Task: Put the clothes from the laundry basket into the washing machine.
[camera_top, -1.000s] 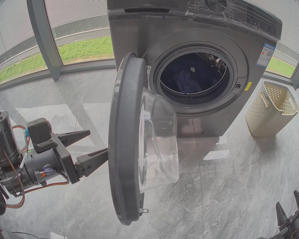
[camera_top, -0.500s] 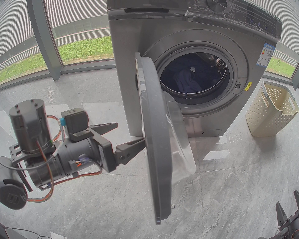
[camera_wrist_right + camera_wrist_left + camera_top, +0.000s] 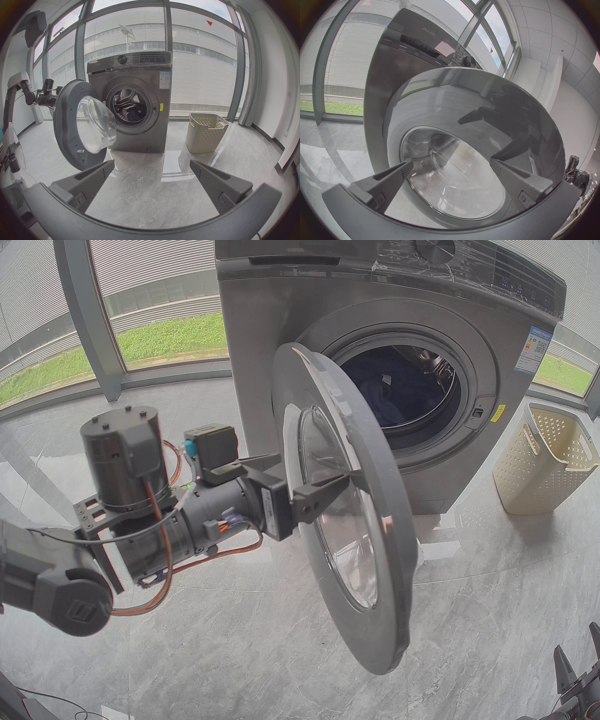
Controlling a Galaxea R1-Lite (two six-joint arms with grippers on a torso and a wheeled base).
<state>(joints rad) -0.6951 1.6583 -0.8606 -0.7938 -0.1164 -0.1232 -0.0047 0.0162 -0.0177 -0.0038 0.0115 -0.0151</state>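
My left gripper (image 3: 315,470) holds nothing, its jaws spread wide at the outer face of the half-open door (image 3: 381,502). Behind the door, dark blue clothes (image 3: 387,393) lie inside the washing machine (image 3: 275,309). The laundry basket (image 3: 531,484) stands to the machine's right. My right gripper (image 3: 151,165) hangs low, jaws apart.

Laundry room, washing machine (image 3: 269,315), basket (image 3: 550,459), marble floor (image 3: 487,627)
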